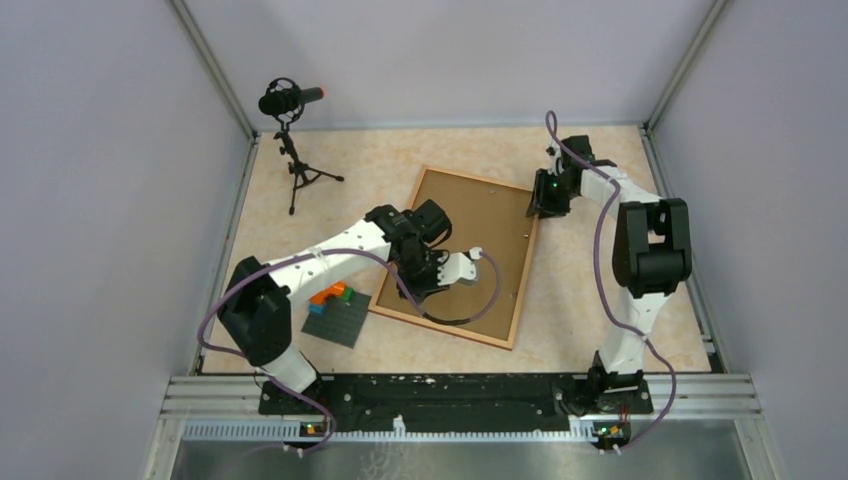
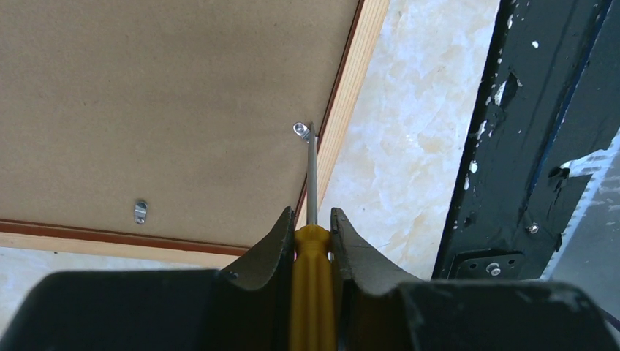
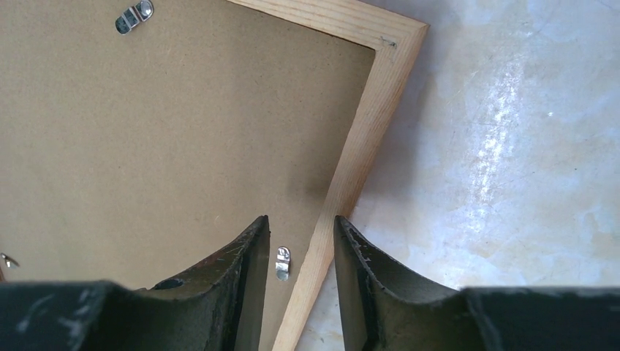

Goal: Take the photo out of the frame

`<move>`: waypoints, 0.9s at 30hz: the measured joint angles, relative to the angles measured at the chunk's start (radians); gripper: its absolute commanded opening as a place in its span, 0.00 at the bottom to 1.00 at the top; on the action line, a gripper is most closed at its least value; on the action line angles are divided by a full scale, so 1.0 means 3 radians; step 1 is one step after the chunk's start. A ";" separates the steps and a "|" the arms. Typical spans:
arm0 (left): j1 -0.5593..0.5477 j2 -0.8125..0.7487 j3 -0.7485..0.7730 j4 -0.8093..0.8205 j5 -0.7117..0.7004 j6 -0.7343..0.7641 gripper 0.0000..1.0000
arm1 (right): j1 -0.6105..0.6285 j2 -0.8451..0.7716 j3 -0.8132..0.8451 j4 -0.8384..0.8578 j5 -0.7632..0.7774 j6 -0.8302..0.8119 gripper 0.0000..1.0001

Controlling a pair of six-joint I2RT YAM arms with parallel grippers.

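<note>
A yellow-handled screwdriver (image 2: pixel 313 292) was clamped in the left hand (image 2: pixel 313 227), tip set on a clip (image 2: pixel 302 130), likely to swing it aside. The frame (image 1: pixel 480 210) lay back-up on the table (image 1: pixel 600 300), photo presumably hidden beneath. The right hand (image 3: pixel 301 234), jaws apart and empty, was held over the far-right rim.

The frame (image 1: pixel 490 220) shows a plain matt brown back, bordered in pale, grained wood with a thin reddish-brown inner line. Its small clips (image 2: pixel 140 212) are shiny silver. The tabletop (image 1: pixel 570 300) is cream with soft beige marbling — paler, almost bluish-white, where light glares off it. The screwdriver (image 2: pixel 313 292) has a yellow handle and a silver shaft. The fingers (image 3: pixel 245 289) are black, scuffed grey. A dark grey studded baseplate (image 1: pixel 345 325) carries orange and green bricks.
</note>
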 measured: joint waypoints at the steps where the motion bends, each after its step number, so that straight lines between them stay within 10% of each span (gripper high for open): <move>1: 0.0000 0.0000 -0.0017 0.0004 -0.0013 0.0004 0.00 | 0.0000 0.0001 0.0000 0.0000 0.0006 -0.0009 0.36; 27: -0.0024 -0.0038 -0.0078 -0.0014 -0.0156 0.0217 0.00 | 0.0005 0.0018 0.0000 -0.0003 0.0131 -0.0252 0.13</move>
